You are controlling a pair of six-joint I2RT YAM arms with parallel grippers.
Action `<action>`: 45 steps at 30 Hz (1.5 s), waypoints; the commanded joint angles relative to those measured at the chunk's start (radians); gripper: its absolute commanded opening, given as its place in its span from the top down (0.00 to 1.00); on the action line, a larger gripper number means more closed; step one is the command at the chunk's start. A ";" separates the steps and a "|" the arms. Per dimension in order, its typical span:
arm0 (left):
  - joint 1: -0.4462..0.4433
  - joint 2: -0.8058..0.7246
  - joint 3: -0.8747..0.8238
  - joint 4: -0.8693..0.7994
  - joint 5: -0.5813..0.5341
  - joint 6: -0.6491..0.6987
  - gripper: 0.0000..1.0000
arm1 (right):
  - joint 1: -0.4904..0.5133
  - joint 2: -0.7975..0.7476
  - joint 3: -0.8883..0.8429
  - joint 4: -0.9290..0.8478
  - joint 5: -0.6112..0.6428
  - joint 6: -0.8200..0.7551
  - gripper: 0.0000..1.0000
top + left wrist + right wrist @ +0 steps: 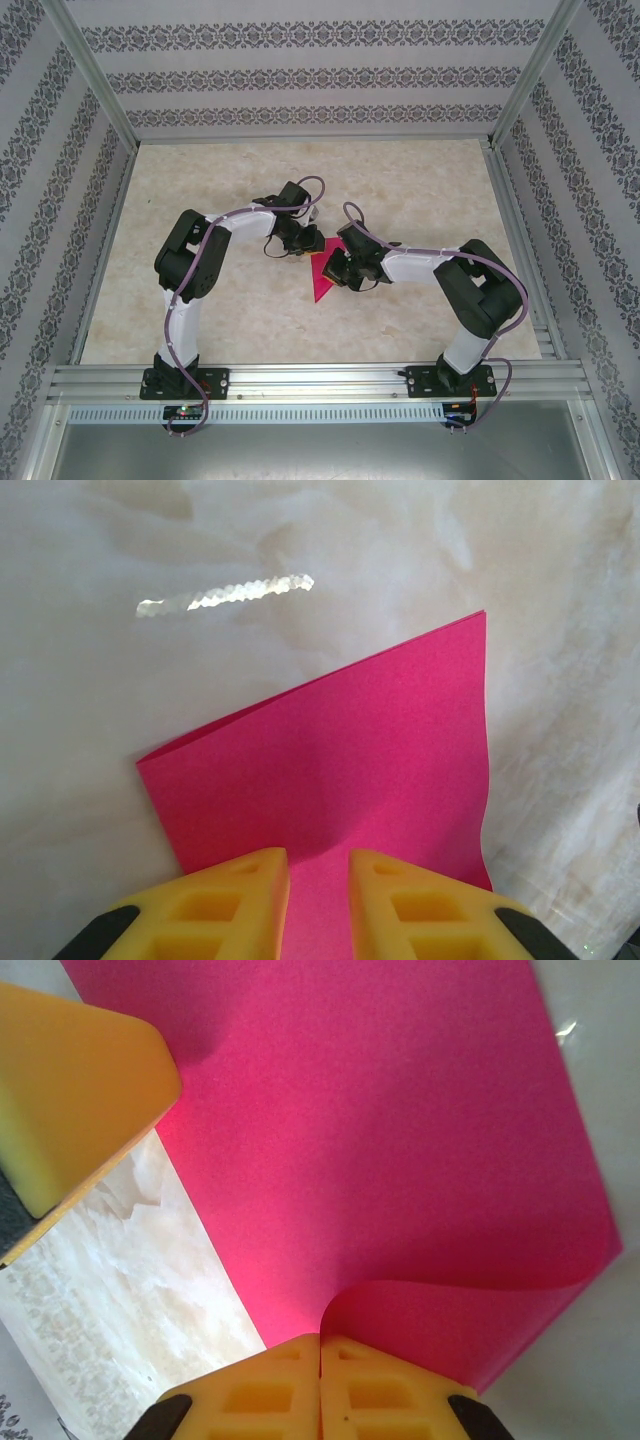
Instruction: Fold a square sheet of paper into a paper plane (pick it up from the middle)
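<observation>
The magenta-pink sheet of paper [320, 282] lies partly folded on the table between my two grippers, narrowing to a point toward the near edge. My left gripper [303, 243] is at its far end. In the left wrist view the yellow fingers [240, 905] stand a little apart over the flat sheet [340, 750], with pink showing in the gap of the left gripper [319, 890]. My right gripper [338, 268] is on the sheet's right side. In the right wrist view the right gripper [320, 1345] is shut on a curled-up edge of the sheet [380, 1130]. A left finger [70, 1070] is at the upper left.
The marble-patterned table [420, 190] is bounded by patterned walls at the back and sides. An aluminium rail [320, 380] runs along the near edge, where both arm bases are bolted. Bare table lies all around the paper.
</observation>
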 commanded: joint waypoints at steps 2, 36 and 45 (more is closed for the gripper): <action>0.004 0.038 -0.025 -0.043 -0.002 0.018 0.75 | 0.003 0.017 0.021 0.024 -0.002 -0.016 0.92; 0.021 -0.037 -0.009 -0.041 -0.011 -0.014 0.72 | 0.007 0.066 0.026 -0.013 -0.015 -0.057 0.75; 0.082 -0.129 -0.068 -0.016 -0.029 -0.057 0.66 | 0.005 0.061 0.007 -0.010 -0.014 -0.070 0.57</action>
